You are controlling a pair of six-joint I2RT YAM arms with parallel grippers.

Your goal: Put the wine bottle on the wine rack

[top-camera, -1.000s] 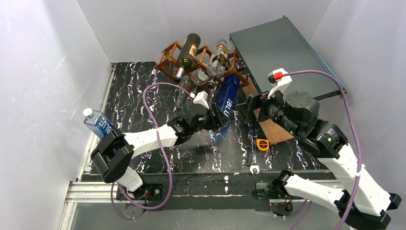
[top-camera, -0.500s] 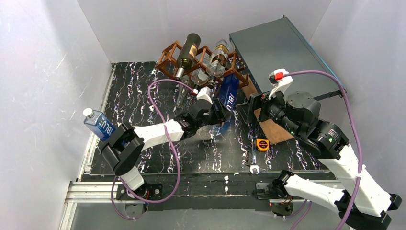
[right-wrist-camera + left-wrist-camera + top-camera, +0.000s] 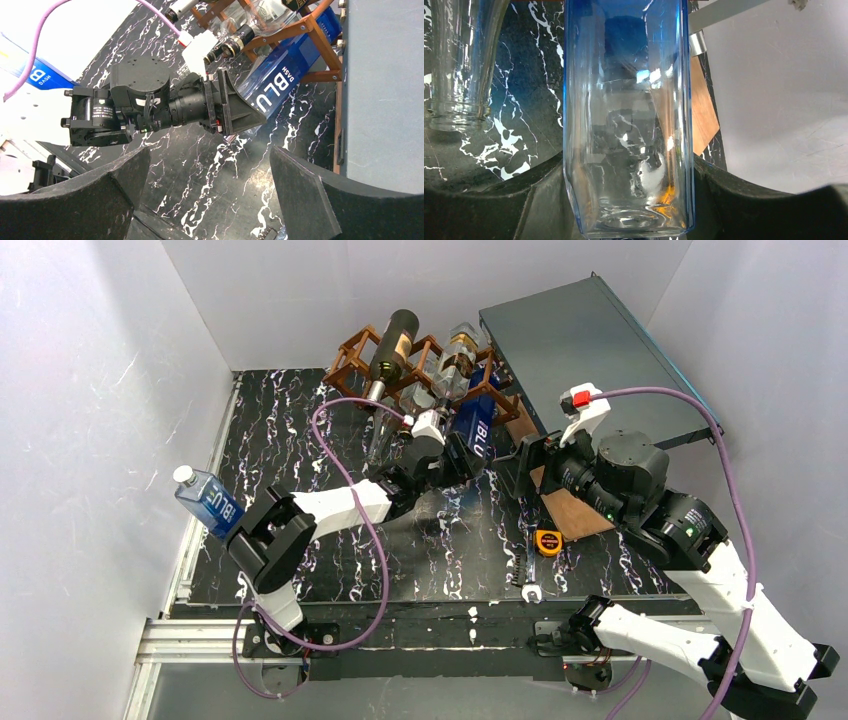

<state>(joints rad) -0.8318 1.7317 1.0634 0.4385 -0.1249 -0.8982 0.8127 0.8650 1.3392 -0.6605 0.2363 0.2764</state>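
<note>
Carried closer to the rack (image 3: 320, 46), the bottle (image 3: 476, 435) is gripped by the left tool (image 3: 629, 195); seating is not yet done. The right tool (image 3: 210, 170) is held wide, empty.

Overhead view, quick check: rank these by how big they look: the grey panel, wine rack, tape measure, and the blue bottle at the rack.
1. grey panel
2. wine rack
3. blue bottle
4. tape measure
No two look alike.
</note>
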